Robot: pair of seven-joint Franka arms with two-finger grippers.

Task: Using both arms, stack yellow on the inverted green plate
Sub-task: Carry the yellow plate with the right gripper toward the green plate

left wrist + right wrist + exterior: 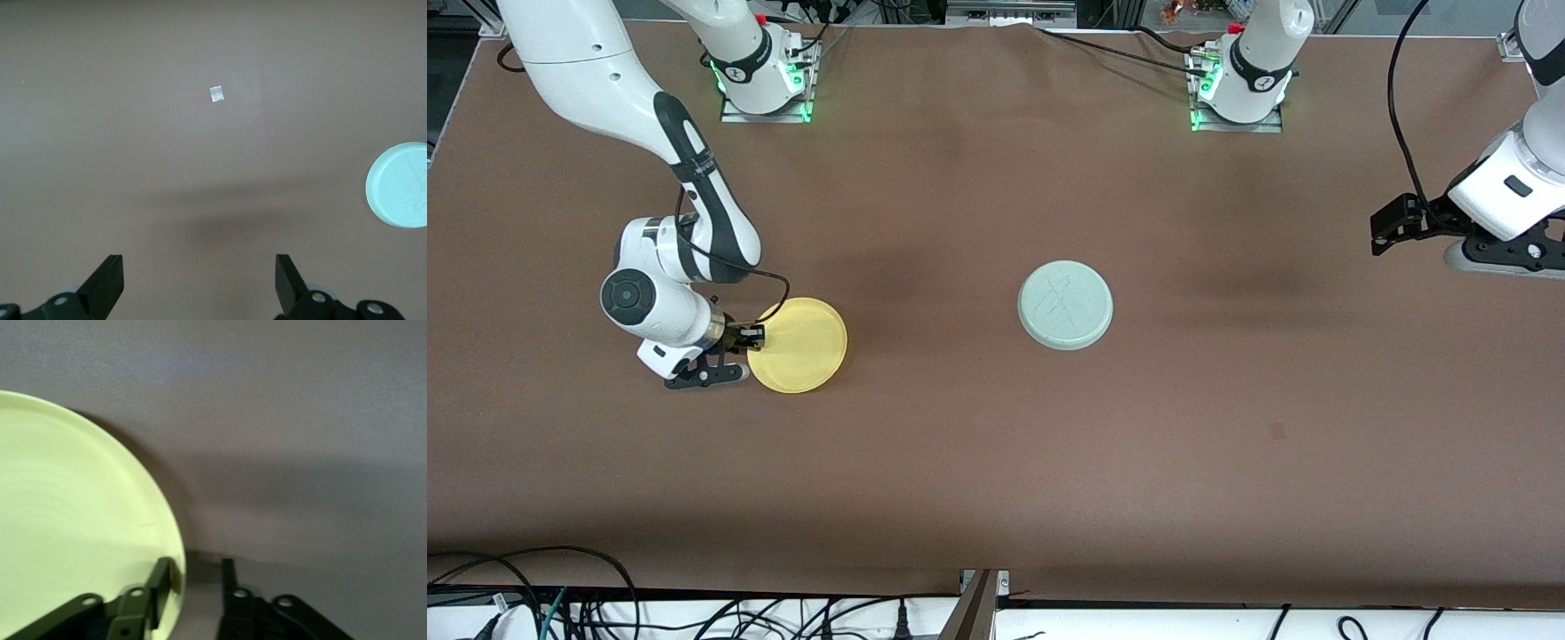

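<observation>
Yellow plate (798, 345) sits toward right arm's end; right gripper (744, 348) straddles its rim, fingers not visibly pinching yet. Close firmly, lift level. Green plate (1065, 305) inverted mid-table. Left gripper (1383, 233) waits wide open, empty.

A brown table (996, 462) fills the scene. A small pale square patch (216, 95) lies flat on the table. Loose black cables (605, 613) run along the table edge nearest the front camera.
</observation>
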